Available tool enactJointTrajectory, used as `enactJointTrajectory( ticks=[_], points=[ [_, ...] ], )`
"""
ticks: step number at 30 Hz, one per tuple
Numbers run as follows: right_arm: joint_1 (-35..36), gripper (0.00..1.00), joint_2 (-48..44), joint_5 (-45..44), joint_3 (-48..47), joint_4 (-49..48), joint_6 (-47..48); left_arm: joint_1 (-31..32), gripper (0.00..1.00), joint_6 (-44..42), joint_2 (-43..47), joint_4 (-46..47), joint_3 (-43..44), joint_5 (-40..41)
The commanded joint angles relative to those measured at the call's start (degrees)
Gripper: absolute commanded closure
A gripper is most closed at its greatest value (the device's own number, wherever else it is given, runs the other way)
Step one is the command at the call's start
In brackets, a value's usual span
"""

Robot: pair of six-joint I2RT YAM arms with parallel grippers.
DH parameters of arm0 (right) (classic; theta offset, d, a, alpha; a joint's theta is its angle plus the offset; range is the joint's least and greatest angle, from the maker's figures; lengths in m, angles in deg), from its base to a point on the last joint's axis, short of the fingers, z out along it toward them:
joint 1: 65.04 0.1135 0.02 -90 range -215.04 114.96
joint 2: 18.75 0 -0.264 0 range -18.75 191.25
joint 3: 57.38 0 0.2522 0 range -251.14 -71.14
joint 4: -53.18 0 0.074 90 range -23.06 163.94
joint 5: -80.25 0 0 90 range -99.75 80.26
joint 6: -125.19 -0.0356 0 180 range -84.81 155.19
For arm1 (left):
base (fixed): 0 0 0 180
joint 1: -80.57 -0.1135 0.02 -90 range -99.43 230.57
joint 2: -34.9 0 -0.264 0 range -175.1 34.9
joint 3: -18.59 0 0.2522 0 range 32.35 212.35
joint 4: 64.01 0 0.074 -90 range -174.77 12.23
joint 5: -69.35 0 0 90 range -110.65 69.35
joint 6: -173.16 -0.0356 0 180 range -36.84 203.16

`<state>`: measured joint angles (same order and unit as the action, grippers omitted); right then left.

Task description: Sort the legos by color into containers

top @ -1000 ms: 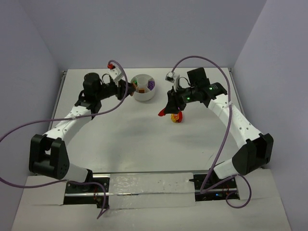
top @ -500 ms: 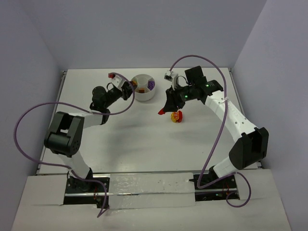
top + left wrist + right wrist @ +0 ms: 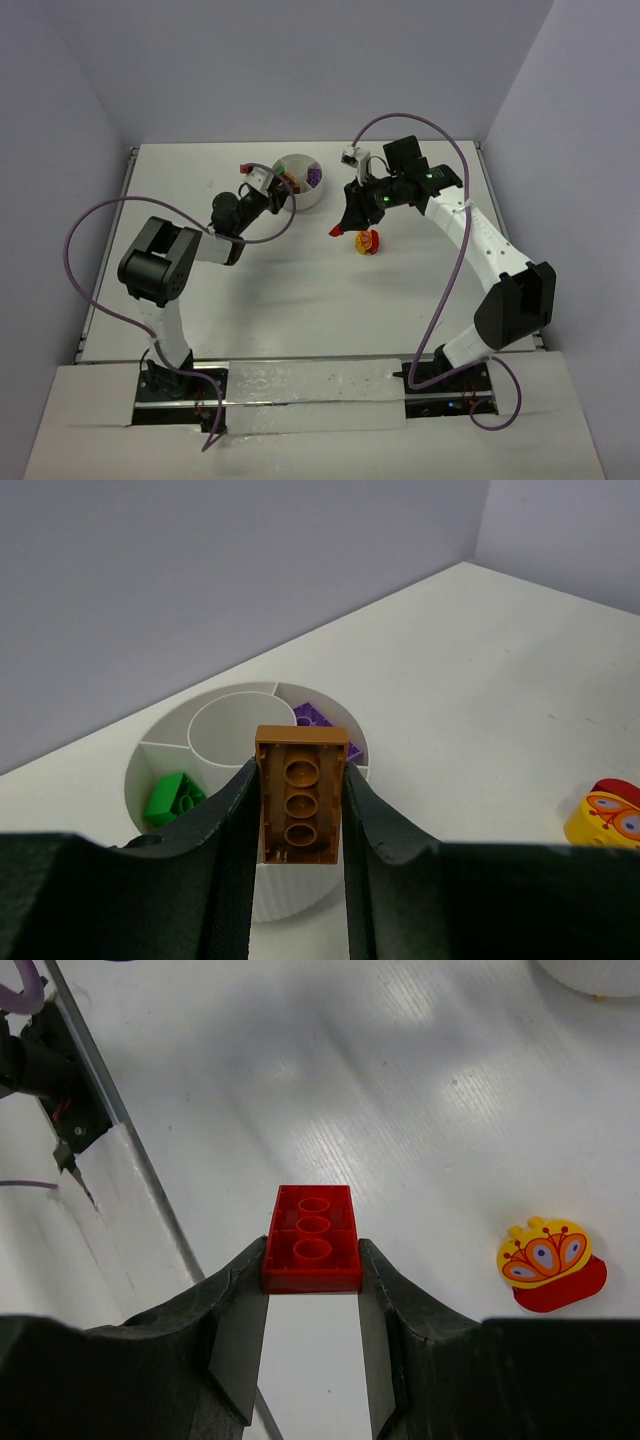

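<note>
Clamping: left gripper [image 3: 298,780] on orange-brown brick [image 3: 300,805] by white bowl [image 3: 137,765], right gripper [image 3: 312,1265] on red brick [image 3: 312,1232].

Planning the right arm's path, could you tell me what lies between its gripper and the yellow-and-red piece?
Bare table only: the right wrist view shows nothing between the right gripper and the yellow-and-red piece.

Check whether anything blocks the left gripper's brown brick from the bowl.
Nothing visible. The left gripper holds the brown brick right by the white bowl's near rim, nothing between them. Inside, a green brick and a purple brick sit in separate wedges.
</note>
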<state>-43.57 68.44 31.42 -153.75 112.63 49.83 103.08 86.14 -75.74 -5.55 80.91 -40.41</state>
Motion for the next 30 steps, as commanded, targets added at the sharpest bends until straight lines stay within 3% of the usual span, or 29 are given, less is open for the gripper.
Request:
enactJointTrajectory(
  ticks=[1, 13, 25, 30],
  points=[
    [-0.47, 1.0, -0.42, 0.2, -1.41, -0.66, 0.28, 1.82, 1.0, -1.55, -1.49, 19.77, 1.2, 6.8],
    [-0.47, 1.0, -1.15, 0.58, -1.02, -0.78, 0.26, 3.68, 1.0, -2.37, -6.38, 23.36, 5.32, 17.9],
    [-0.56, 1.0, -0.8, 1.02, -0.54, -0.82, 0.32, 4.03, 1.0, -2.37, -7.99, 25.29, 6.74, 17.3],
    [-0.56, 1.0, -0.45, 1.2, -0.54, -0.69, 0.48, 4.3, 0.95, -2.01, -8.89, 25.83, 7.76, 17.21]
  ],
)
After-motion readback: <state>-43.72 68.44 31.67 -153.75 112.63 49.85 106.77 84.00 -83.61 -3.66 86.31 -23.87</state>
